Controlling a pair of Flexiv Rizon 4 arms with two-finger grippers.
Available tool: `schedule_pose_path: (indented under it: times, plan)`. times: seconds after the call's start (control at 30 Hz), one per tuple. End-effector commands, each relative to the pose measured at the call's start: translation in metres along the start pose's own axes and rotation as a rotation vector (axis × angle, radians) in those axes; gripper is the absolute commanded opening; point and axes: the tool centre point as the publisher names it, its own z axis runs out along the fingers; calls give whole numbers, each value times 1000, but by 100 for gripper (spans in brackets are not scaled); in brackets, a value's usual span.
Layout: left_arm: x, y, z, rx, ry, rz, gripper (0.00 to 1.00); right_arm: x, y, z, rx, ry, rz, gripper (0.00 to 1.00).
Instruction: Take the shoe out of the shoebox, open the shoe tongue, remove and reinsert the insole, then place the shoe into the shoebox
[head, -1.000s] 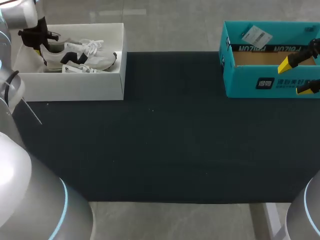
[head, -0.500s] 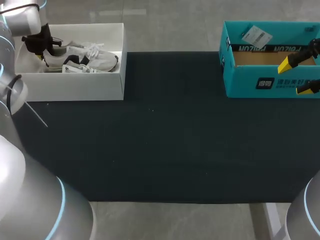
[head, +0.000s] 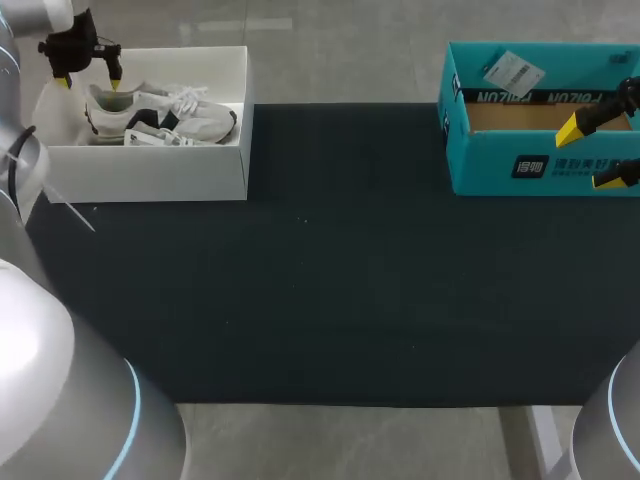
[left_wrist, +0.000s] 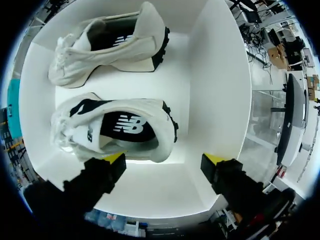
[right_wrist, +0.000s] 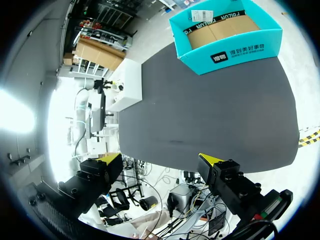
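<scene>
Left gripper (head: 88, 82) sits over the far-left corner of the table, above the heel end of the white shoebox (head: 150, 175). Its fingers are spread wide and we have nothing in them.

In the left wrist view the left gripper (left_wrist: 165, 159) is over the heel of the shoe (left_wrist: 120, 127). One yellow tip is just beside the shoe's side and the other is over bare box floor past the heel. We can't tell whether the first tip touches the shoe. There is no two-sided contact.

The shoe is inside the shoebox (left_wrist: 220, 75), sole down, opening up, insole visible in it, laces at the far end from the gripper. A second shoe (left_wrist: 115, 45) lies beyond it by the opposite wall, pointing the same way.

In the head view the shoe (head: 160, 115) has its heel toward the left arm's side and its toe toward the table's middle.

Right gripper (head: 592, 153) is at the right edge, by the front-right of the teal box (head: 500, 165). Its fingers are wide apart and empty. In its wrist view the right gripper (right_wrist: 160, 159) looks out over the dark mat (right_wrist: 215, 110), well apart from the teal box (right_wrist: 225, 55).

The teal box is open, with brown cardboard inside and a white label (head: 512, 72) on its far flap.

The mat (head: 320, 280) runs between the two boxes.
</scene>
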Motion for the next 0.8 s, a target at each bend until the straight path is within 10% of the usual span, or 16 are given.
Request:
schedule_pose_path:
  times: [0.03,0.8]
  plan:
    - [9,-5,-24,153,-23,14,100,0,0,1,-1,-2,2,100]
    - [21,-35,-42,171,17,24,100,0,0,1,-1,-2,2,100]
